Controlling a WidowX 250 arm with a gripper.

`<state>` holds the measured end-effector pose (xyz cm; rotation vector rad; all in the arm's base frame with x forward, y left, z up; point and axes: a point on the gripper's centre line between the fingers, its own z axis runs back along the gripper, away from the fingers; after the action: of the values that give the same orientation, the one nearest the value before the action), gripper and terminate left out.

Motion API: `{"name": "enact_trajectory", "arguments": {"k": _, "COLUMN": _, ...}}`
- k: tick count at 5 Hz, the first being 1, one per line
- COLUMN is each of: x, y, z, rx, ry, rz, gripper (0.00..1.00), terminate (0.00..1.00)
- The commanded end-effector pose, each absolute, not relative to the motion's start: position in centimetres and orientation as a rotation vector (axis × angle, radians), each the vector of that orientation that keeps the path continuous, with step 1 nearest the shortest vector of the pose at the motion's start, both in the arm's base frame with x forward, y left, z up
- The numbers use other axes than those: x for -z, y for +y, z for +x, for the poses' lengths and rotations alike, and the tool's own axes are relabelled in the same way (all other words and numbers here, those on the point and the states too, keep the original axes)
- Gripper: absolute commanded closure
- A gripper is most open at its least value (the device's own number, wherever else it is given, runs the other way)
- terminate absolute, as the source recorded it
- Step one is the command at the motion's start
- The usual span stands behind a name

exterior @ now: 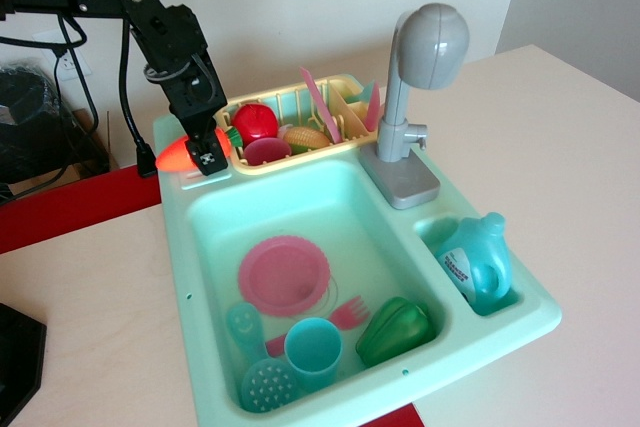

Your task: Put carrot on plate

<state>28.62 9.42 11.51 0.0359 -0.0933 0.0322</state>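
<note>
Gripping one carrot crosswise, black pincer closed around its middle, orange tip poking out to the left above the rear left rim of one teal toy sink. Lying flat in the basin well below and right of the pincer: one pink plate.

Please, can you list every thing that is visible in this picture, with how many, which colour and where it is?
carrot: 1, orange, in the gripper over the sink's back-left corner
plate: 1, pink, sink basin floor
cup: 1, teal, front of basin
perforated disc: 1, teal, front-left of basin
fork: 1, pink, beside cup
pepper: 1, green, front-right of basin
apple: 1, red, yellow rack
corn: 1, yellow, rack
bottle: 1, blue, side compartment
faucet: 1, grey, behind basin
gripper: 1, black, shut on carrot
</note>
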Motion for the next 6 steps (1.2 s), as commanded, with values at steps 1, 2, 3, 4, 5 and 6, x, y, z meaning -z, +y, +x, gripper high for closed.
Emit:
{"name": "enact_trajectory", "arguments": {"k": 1, "x": -11.2, "y": 10.9, "z": 28.4, "rx": -0.041, "ry": -0.121, "rz": 0.057, "gripper": 1.0, "terminate": 0.0}}
{"name": "enact_trajectory", "arguments": {"k": 2, "x": -11.4, "y": 11.2, "z": 28.4, "rx": -0.046, "ry": -0.137, "rz": 0.059, "gripper": 1.0, "terminate": 0.0}}
{"name": "enact_trajectory", "arguments": {"k": 3, "x": -12.1, "y": 10.8, "z": 28.7, "rx": -0.039, "ry": -0.162, "rz": 0.051, "gripper": 1.0, "terminate": 0.0}}
{"name": "enact_trajectory", "arguments": {"k": 4, "x": -13.9, "y": 9.2, "z": 29.8, "rx": -0.014, "ry": -0.233, "rz": 0.034, "gripper": 1.0, "terminate": 0.0}}
{"name": "enact_trajectory", "arguments": {"k": 5, "x": -16.5, "y": 7.1, "z": 31.5, "rx": 0.024, "ry": -0.32, "rz": 0.015, "gripper": 1.0, "terminate": 0.0}}
{"name": "enact_trajectory", "arguments": {"k": 6, "x": -17.9, "y": 5.1, "z": 32.6, "rx": 0.055, "ry": -0.357, "rz": 0.011, "gripper": 1.0, "terminate": 0.0}}
